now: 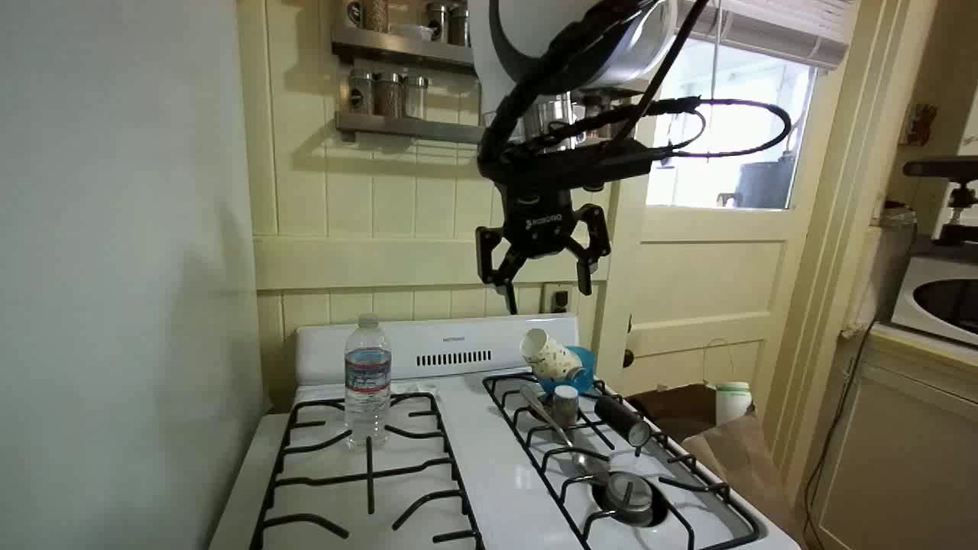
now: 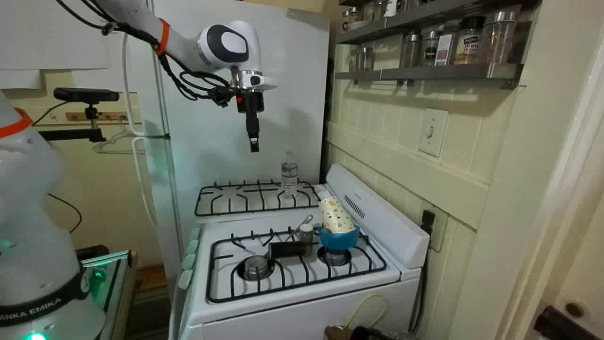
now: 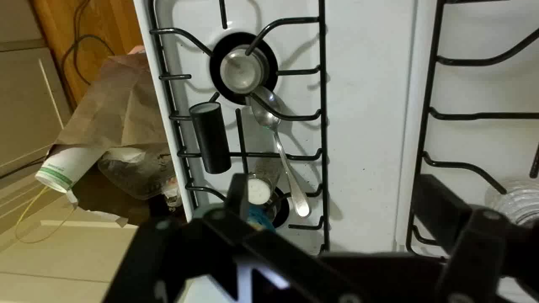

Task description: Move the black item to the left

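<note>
1. The black item [image 3: 210,139], a slim cylinder, lies on its side across a grate [image 3: 324,134], near that grate's outer rail.
2. Just beside it stands a white-topped jar [image 1: 565,409], upright; the wrist view puts the jar between the item and a spoon [image 3: 297,191].
3. The spoon lies slanted, its broad end at the edge of a burner [image 3: 242,69].
4. Toward the back panel [image 2: 382,212], a blue bowl [image 2: 339,239] holds a speckled cup [image 2: 335,215], tilted.
5. All this sits on the white counter [image 3: 366,126], a stove top. Well apart from the item, a bottle [image 1: 368,382] stands upright at the second grate [image 1: 370,493].
6. The claw [image 1: 548,294] hangs above the counter, well clear of the item, pointing down, released and spread wide.
7. The arm [image 2: 236,42] reaches in before a fridge [image 2: 292,108].
8. Beyond the counter's outer edge is a brown bag [image 3: 122,101]; spice jars [image 2: 498,38] line the wall shelves [image 2: 453,73].
</note>
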